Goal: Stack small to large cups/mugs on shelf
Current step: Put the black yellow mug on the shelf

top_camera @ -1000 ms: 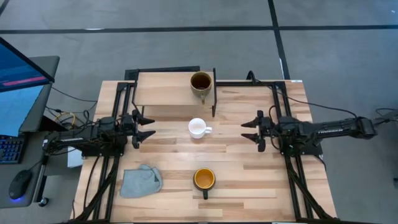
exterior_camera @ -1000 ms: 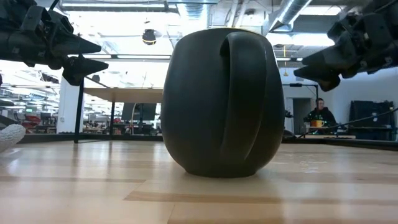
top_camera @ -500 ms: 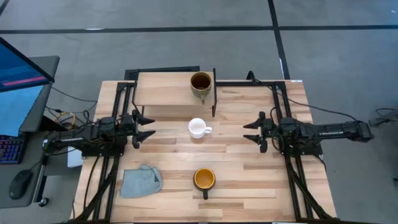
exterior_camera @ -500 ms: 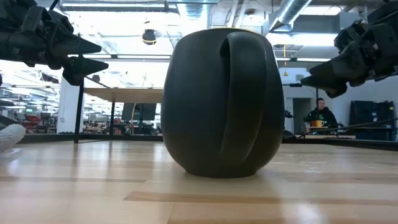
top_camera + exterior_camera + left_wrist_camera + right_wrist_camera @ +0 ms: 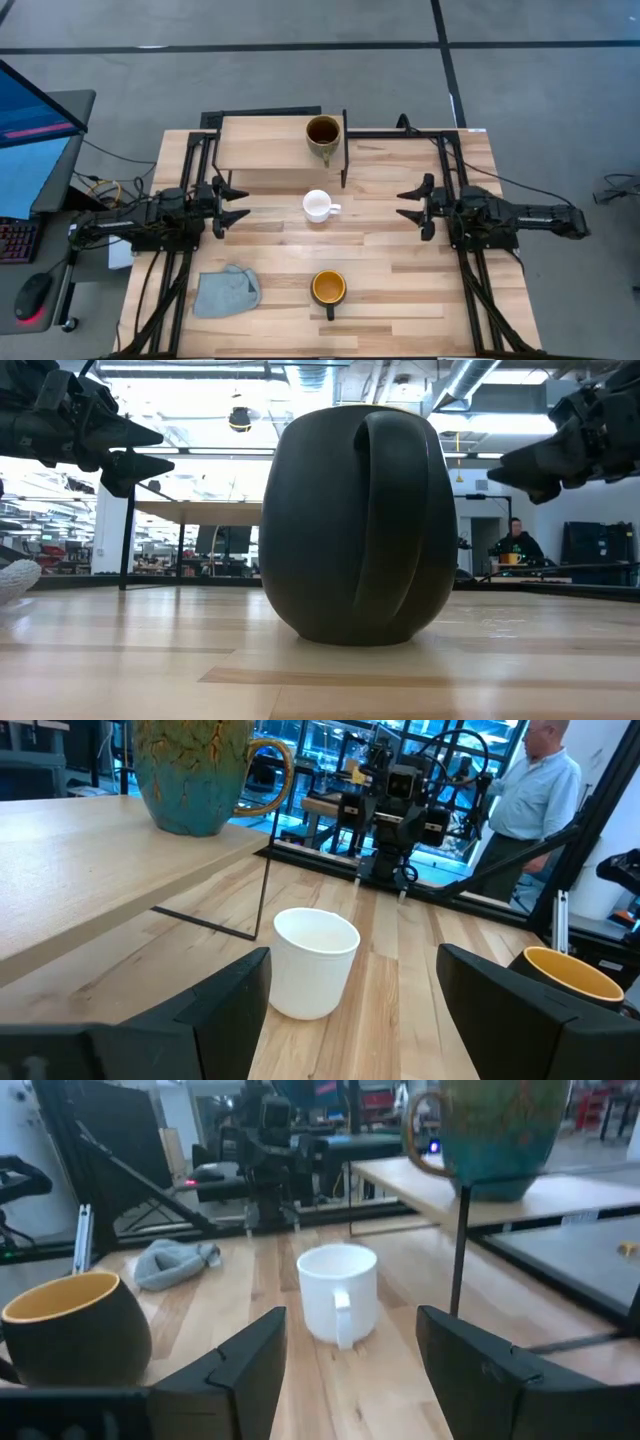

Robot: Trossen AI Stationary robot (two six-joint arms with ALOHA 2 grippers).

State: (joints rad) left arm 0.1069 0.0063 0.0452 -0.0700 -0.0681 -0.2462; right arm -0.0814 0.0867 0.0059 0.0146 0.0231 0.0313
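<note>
A small white mug (image 5: 318,206) stands on the tabletop at the middle, its handle toward the right; it shows in the left wrist view (image 5: 313,963) and the right wrist view (image 5: 339,1293). A dark mug with orange-yellow inside (image 5: 328,289) stands nearer the front edge and fills the low view (image 5: 360,525). An olive-tan mug with brown inside (image 5: 323,134) stands on the shelf (image 5: 265,146) at its right end. My left gripper (image 5: 240,207) is open and empty left of the white mug. My right gripper (image 5: 403,201) is open and empty to its right.
A grey-blue cloth (image 5: 227,290) lies crumpled at the front left of the table. The shelf's thin black leg (image 5: 344,150) stands just behind the white mug. A person (image 5: 530,795) stands beyond the table's right side.
My right gripper has drawn back toward the table's right edge, away from the white mug, staying open. The mugs and my left gripper have kept still.
</note>
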